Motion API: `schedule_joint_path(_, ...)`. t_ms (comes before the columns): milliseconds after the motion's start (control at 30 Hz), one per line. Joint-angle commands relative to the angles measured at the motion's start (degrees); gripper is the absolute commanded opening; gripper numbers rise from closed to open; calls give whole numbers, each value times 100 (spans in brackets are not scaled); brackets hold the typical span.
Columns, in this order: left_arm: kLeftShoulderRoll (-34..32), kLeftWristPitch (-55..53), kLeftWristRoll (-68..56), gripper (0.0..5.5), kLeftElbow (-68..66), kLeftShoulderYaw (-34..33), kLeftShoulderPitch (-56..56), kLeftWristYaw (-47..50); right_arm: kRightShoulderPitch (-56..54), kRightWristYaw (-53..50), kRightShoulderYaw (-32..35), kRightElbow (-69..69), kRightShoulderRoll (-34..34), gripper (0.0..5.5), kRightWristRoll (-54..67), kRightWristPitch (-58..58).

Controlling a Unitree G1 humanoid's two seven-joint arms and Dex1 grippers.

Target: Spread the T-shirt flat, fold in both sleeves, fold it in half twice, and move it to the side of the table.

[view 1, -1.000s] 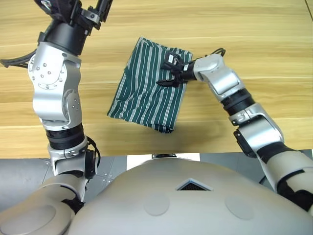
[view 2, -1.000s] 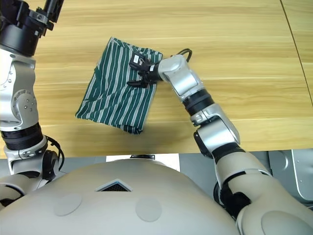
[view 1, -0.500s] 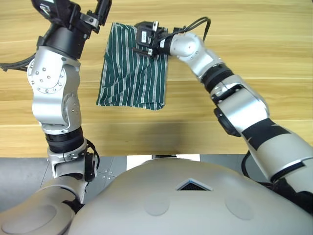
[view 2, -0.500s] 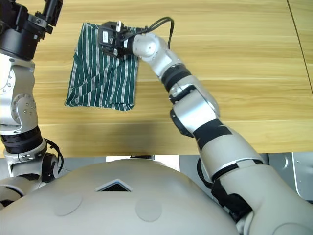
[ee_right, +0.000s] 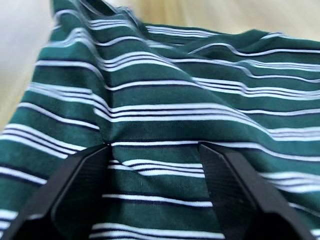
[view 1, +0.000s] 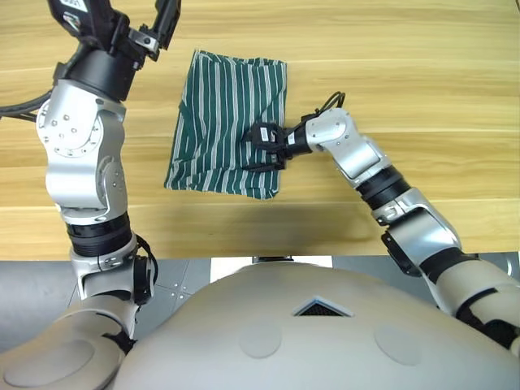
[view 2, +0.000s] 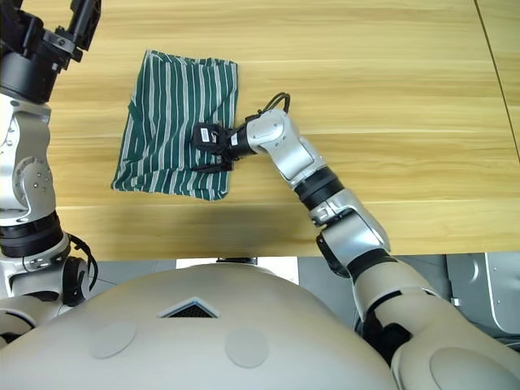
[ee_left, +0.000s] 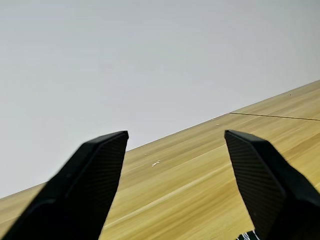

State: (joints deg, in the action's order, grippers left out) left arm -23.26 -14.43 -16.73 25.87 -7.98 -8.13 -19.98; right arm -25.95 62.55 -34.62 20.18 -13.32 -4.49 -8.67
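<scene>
The green T-shirt [view 1: 219, 106] with white stripes lies folded into a small rectangle on the wooden table [view 1: 422, 81], left of centre. My right gripper [view 1: 262, 148] rests on the shirt's near right part. Its fingers are spread and press on the cloth, open. In the right wrist view the striped fabric [ee_right: 175, 90] runs wrinkled between the two fingers [ee_right: 75, 190] of that gripper [ee_right: 152, 146]. My left gripper [view 1: 122, 16] is raised at the far left, beside and above the shirt's far left corner. It is open and holds nothing [ee_left: 176, 135].
Bare wood stretches to the right of the shirt and behind it. The table's front edge [view 1: 325, 253] runs just below the shirt, with grey floor plates [view 1: 187, 272] beyond it. A black cable [view 1: 331, 99] loops off my right wrist.
The right gripper pushed the shirt left and away, then drew back from the shirt's far edge to its near right part. The left arm stayed raised.
</scene>
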Motion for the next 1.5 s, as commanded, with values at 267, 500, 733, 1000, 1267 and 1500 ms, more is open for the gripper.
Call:
schedule_joint_path(267, -822, 480, 521, 344, 250, 236, 694, -926, 489, 959, 1478, -3295, -1510, 326, 1773, -1260)
schedule_joint_path(500, -2951, 1529, 782, 437, 483, 264, 3063, -3647, 1934, 1302, 1672, -3475, -3418, 392, 692, 958)
schedule_joint_path(733, -3236, 2008, 1513, 498, 326, 652, 3387, -3880, 2243, 590, 1062, -3331, -2959, 475, -30, 1796)
schedule_joint_path(1000, -3155, 2494, 2483, 350, -147, 1603, 3003, -3819, 2061, 569, 549, -3004, -2814, 479, -402, 1565)
schedule_joint_path(1267, -3269, 2456, 2444, 208, -547, 1792, 2678, -3932, 1753, 526, 413, -2636, -2563, 336, -450, 1119)
schedule_joint_path(1500, -3169, 2507, 2432, 86, -737, 1901, 2454, -3924, 1667, 555, 325, -2677, -2396, 204, -338, 834)
